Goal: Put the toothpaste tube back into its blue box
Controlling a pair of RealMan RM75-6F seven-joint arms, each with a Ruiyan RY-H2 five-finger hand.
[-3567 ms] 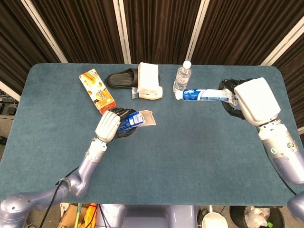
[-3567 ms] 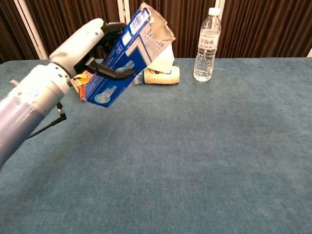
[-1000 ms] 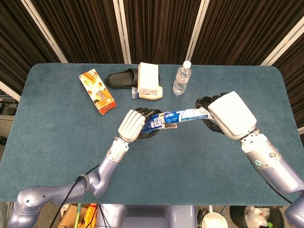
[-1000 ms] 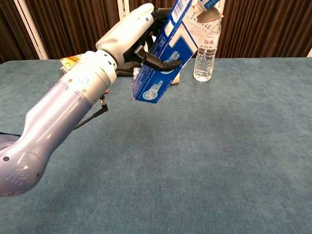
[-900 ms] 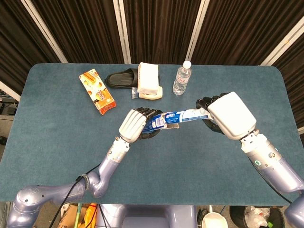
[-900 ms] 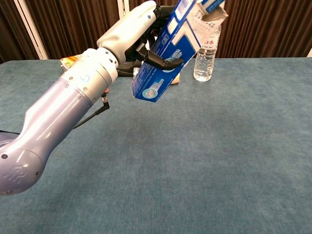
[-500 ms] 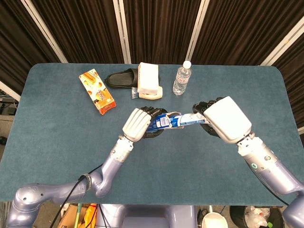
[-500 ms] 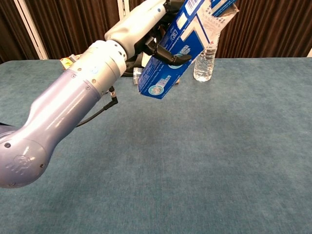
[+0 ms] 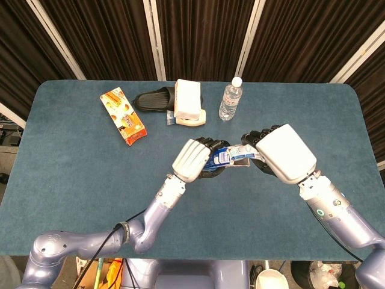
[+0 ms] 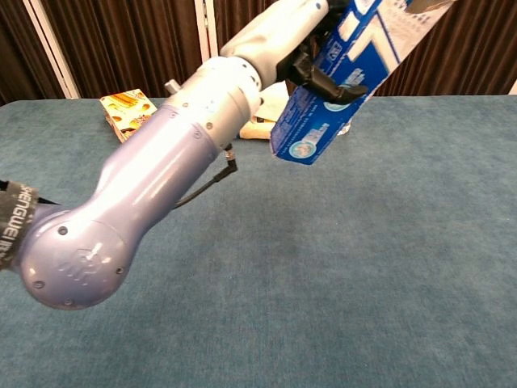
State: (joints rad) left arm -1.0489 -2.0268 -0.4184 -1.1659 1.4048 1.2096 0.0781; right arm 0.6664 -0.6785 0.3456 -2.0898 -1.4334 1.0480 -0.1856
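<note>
Both hands over teal table, dark curtains behind; left fingers grasp blue box, right fingers grasp toothpaste tube.

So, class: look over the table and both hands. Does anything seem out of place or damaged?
Yes. A single black slipper lies on the table among packaged goods, beside a cream pack. Also, the blue box held by the left hand has a ragged grey flap at its open end.
</note>
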